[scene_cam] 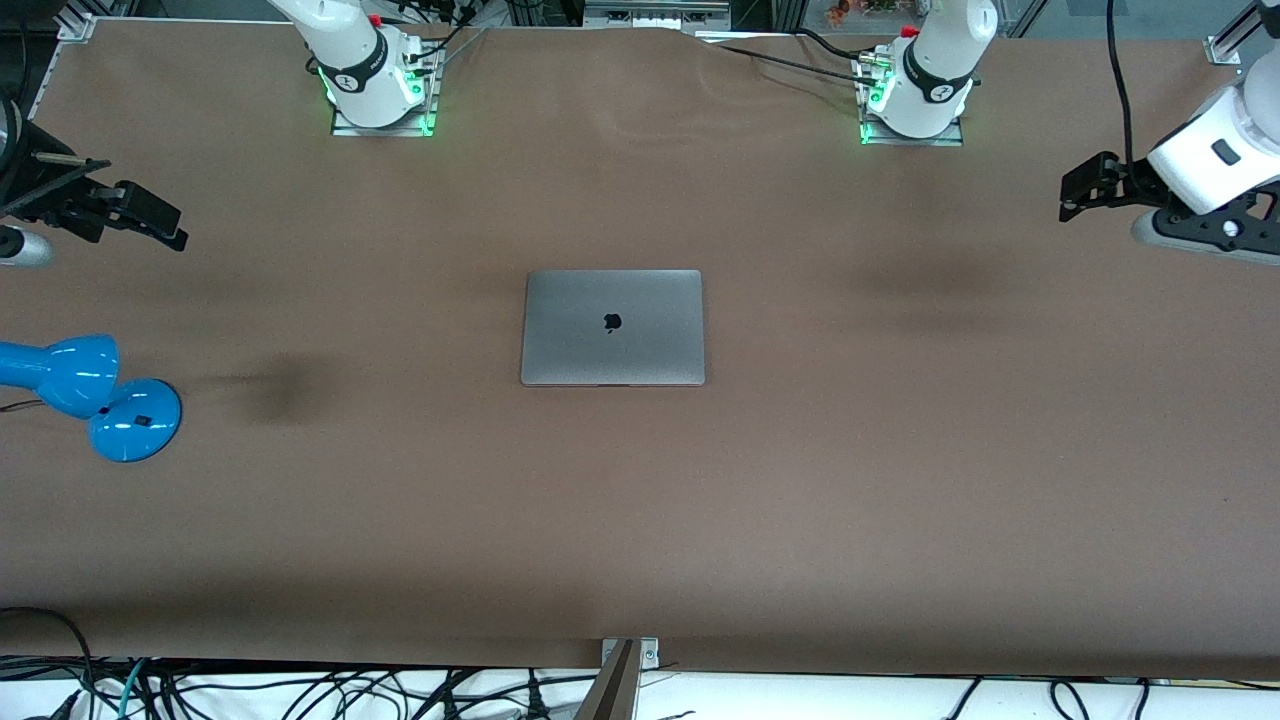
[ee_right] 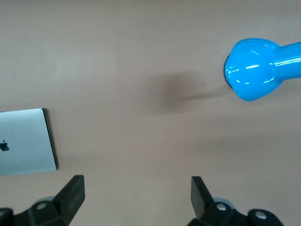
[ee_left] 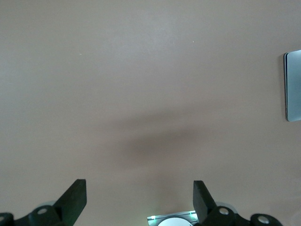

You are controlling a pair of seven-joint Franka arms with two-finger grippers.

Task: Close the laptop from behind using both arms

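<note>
Lying shut and flat mid-table, the laptop [scene_cam: 612,327] looks finished, lid down with logo up, while the left gripper [scene_cam: 1075,195] and right gripper [scene_cam: 165,225] hang with fingers apart, empty, over the table's ends.

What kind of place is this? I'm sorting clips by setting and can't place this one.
Probably a robotics lab bench: two white arms' bases bolted on a brown-covered table, loose cables along its edge, and only a closed laptop and a blue desk lamp laid out.
</note>
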